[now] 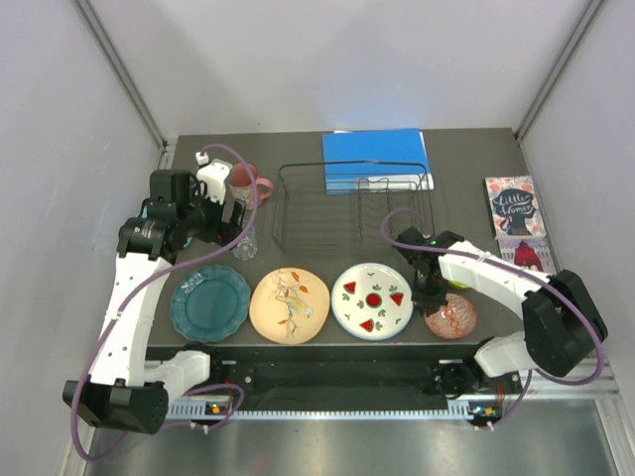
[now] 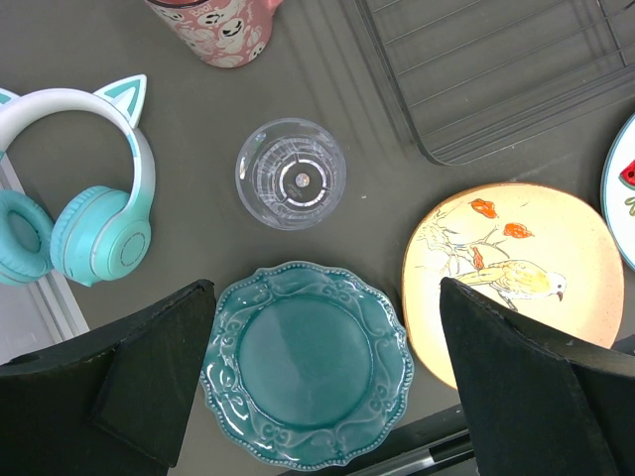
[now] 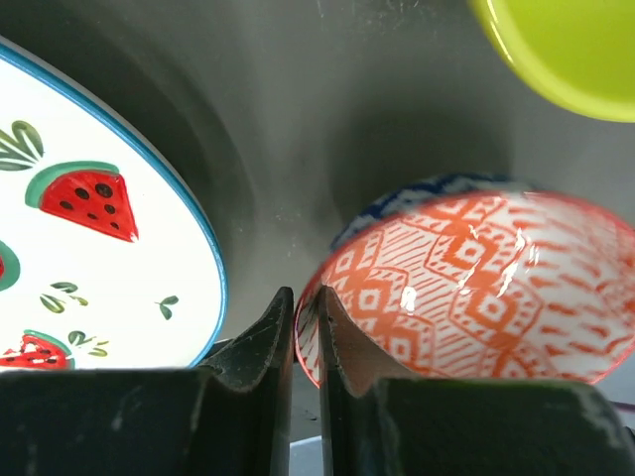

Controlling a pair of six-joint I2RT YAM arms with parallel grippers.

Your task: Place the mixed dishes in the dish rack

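My right gripper [image 1: 429, 297] [image 3: 306, 327] is shut on the rim of an orange-patterned bowl [image 3: 476, 297] [image 1: 451, 316] at the front right, between the watermelon plate [image 1: 372, 299] [image 3: 89, 258] and the yellow-green bowl [image 3: 566, 50]. My left gripper [image 1: 233, 213] [image 2: 327, 382] is open and empty, high above the teal scalloped plate [image 2: 306, 362] [image 1: 209, 303]. The clear cup [image 2: 290, 174], pink mug [image 2: 218, 25] and peach bird plate [image 2: 516, 268] [image 1: 289, 304] stand around it. The black wire dish rack [image 1: 342, 208] [image 2: 506, 69] holds nothing.
Teal cat-ear headphones [image 2: 89, 208] lie at the left edge. A blue book [image 1: 375, 159] lies behind the rack, and a patterned book [image 1: 516, 218] at the right. Grey walls close in the table on three sides.
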